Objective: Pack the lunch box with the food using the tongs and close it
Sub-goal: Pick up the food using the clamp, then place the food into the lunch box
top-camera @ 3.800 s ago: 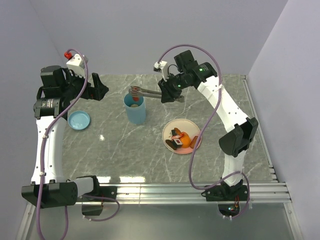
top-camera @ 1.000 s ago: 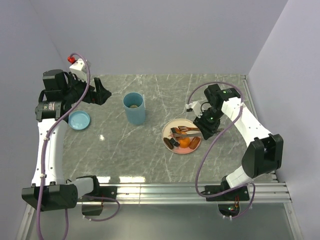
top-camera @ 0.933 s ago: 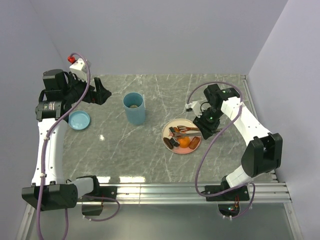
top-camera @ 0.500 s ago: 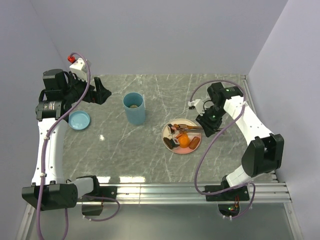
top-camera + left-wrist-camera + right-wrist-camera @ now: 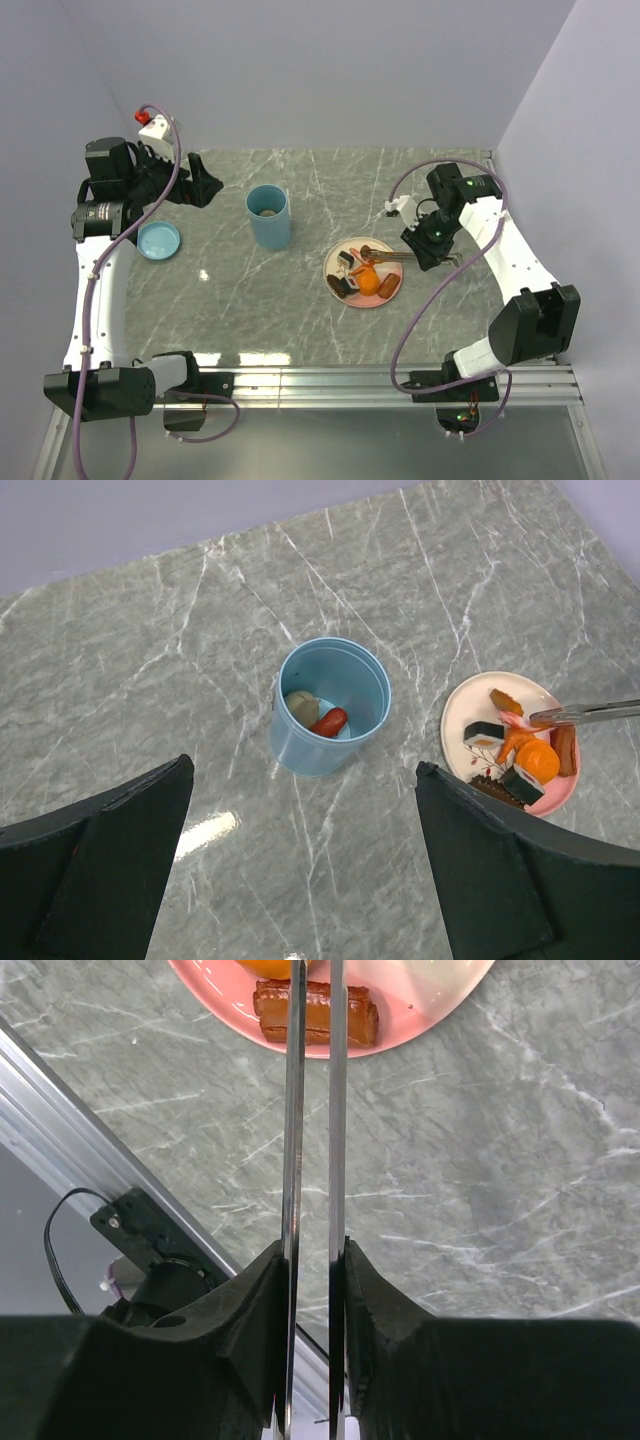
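The right hand (image 5: 311, 1260) clamps the tongs (image 5: 293, 1110) between its dark fingers (image 5: 255, 1300), the two silver arms nearly parallel. They run up over the grey marble table (image 5: 480, 1180) and cross the brown sausage (image 5: 357, 1017) at the pink plate's (image 5: 420, 1010) rim

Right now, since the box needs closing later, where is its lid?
In the top view the lid lies on the table, at its left side, left of the lunch box and apart from it.

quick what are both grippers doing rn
left gripper: open, holding nothing
right gripper: closed on the tongs
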You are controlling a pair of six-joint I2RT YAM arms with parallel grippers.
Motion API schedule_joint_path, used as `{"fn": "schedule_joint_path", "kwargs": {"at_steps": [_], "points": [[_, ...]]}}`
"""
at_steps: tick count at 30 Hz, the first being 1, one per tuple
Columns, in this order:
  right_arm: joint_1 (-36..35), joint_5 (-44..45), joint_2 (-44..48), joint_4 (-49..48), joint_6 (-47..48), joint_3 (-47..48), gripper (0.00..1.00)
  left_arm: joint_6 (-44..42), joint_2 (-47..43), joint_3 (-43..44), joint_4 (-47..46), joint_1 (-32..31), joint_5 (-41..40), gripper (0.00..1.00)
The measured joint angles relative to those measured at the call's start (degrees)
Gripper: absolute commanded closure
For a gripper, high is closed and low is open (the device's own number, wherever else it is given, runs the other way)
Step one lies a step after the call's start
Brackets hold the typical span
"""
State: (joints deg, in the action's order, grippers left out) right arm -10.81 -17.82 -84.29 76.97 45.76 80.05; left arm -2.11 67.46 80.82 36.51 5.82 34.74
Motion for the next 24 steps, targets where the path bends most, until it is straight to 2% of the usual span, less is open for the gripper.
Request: {"fn": "schedule_joint_path", "kwargs": {"at_steps": [11, 17, 24], "points": [[0.24, -1.62, 1.97, 0.61, 0.24, 2.12, 0.79, -0.04, 0.00, 0.00, -0.15, 0.00, 0.17, 0.01], [-0.72, -6.12, 1.88, 0.87, -1.73, 12.28, 0.79, 0.02, 0.00, 0.00, -0.26, 0.00, 0.37, 0.01], [-9.14, -10.60, -3.74, -0.85, -8.81, 28.65, 0.79, 1.90, 0.66, 0.00, -1.44, 0.00, 0.72, 0.01]]}}
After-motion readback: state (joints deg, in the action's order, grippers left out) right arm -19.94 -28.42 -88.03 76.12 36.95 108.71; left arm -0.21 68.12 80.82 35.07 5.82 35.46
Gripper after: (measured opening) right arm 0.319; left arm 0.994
